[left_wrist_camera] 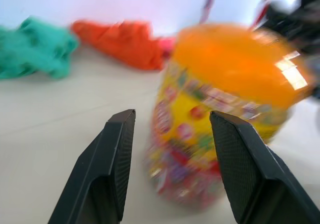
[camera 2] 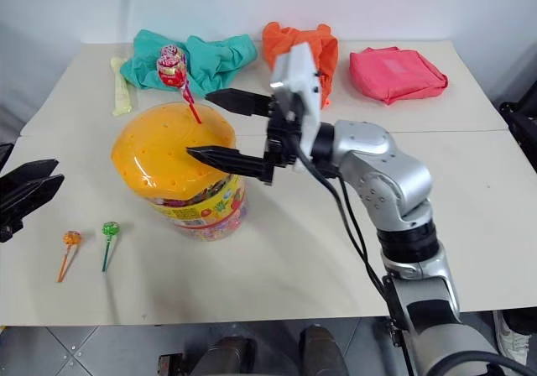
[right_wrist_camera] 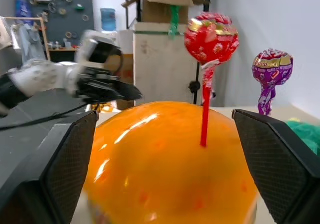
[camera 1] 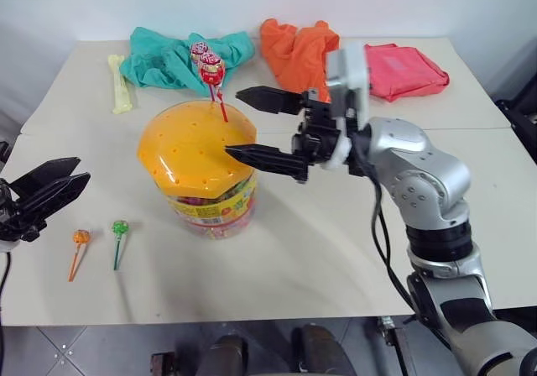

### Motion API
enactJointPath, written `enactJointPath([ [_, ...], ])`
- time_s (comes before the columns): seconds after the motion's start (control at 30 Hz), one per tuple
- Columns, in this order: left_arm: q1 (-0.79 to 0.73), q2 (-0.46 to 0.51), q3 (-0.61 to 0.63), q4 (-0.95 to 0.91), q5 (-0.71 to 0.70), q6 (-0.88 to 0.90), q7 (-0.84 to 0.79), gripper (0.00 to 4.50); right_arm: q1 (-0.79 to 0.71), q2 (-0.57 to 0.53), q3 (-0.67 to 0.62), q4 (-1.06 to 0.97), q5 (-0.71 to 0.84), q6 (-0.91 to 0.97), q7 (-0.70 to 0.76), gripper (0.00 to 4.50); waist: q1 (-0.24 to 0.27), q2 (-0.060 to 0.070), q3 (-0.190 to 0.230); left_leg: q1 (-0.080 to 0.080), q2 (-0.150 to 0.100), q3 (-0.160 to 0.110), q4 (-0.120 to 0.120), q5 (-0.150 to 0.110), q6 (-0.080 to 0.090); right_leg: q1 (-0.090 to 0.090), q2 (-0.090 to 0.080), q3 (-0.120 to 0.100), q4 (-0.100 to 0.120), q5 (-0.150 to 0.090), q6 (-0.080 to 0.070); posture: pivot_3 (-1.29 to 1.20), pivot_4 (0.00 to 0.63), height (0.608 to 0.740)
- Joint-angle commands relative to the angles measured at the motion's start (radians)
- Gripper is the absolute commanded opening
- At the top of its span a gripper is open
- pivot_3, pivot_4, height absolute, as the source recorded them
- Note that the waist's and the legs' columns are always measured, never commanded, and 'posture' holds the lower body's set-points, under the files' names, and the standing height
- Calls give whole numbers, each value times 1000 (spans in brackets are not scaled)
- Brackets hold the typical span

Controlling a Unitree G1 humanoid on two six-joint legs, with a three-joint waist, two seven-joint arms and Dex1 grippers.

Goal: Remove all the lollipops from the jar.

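While two lollipops (camera 1: 208,64) stand in the jar (camera 1: 201,154) lid, the right gripper (camera 1: 252,124) hovers wide apart; left gripper (camera 1: 63,177) parted, empty.

Light: we see bright, even light over the tabletop (camera 1: 336,250).
Shadows: soft, faint.
Glare: we note white highlights on the jar (right_wrist_camera: 165,169) lid.
Blur: in the left wrist view the jar smears.
Focus: the right gripper (right_wrist_camera: 165,174) fingers look soft close up.
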Motion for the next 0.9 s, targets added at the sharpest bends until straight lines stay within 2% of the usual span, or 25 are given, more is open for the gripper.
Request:
enactJointPath([
  [0.03, -15, 1, 41, -58, -72, -9, 17, 2525, -55, 36, 1, 28, -29, 33, -58, 4500, -2, 0, 0, 0, 0, 0, 0, 0, 0, 0, 0, 0, 0, 0, 0, 0, 150, 740],
  [0.13, -40, 6, 40, -63, -113, -5, 44, 2525, -85, 75, 13, 47, -36, 43, -56, 4500, -4, 0, 0, 0, 0, 0, 0, 0, 0, 0, 0, 0, 0, 0, 0, 0, 150, 740],
  [0.23, -49, 15, 30, -67, -125, -9, 47, 2564, -103, 113, 0, 59, -22, 59, -60, 3908, -10, 0, 0, 0, 0, 0, 0, 0, 0, -1, 0, 0, 1, 0, 0, 0, 150, 740],
  [0.6, -92, 13, -11, -52, -118, -39, 31, 2564, -91, 139, -66, 63, 9, 13, 9, 169, -29, 0, 0, 0, 0, -1, -1, 0, 0, -2, 1, -1, 7, 0, 0, 0, 150, 740],
  [0.63, -94, 16, -19, -52, -116, -40, 21, 2564, -92, 147, -88, 70, 20, -6, 16, 46, -29, 0, 0, 0, 0, -1, -1, 0, 0, -2, 1, -1, 7, 0, 0, 0, 150, 740],
  [0.77, -128, 23, -58, -37, -108, -51, -5, 2564, -103, 152, -217, 103, 97, -63, 37, 46, -29, 0, 0, 0, 0, -1, -1, 0, 0, -2, 1, -1, 7, 0, 0, 0, 150, 740],
  [0.83, -140, 27, -83, -46, -103, -58, -26, 2564, -102, 96, -285, 109, 134, -56, 49, 46, -27, 0, 0, 0, 0, -1, 0, 0, 0, -2, 0, -1, 7, 0, 0, 0, 150, 740],
  [0.9, -149, 30, -106, -62, -92, -73, -45, 2564, -79, -16, -328, 110, 127, -34, 82, 46, -20, 0, 0, 0, 0, -1, 0, 0, 0, -1, 0, -1, 7, 0, 0, 0, 150, 740],
])
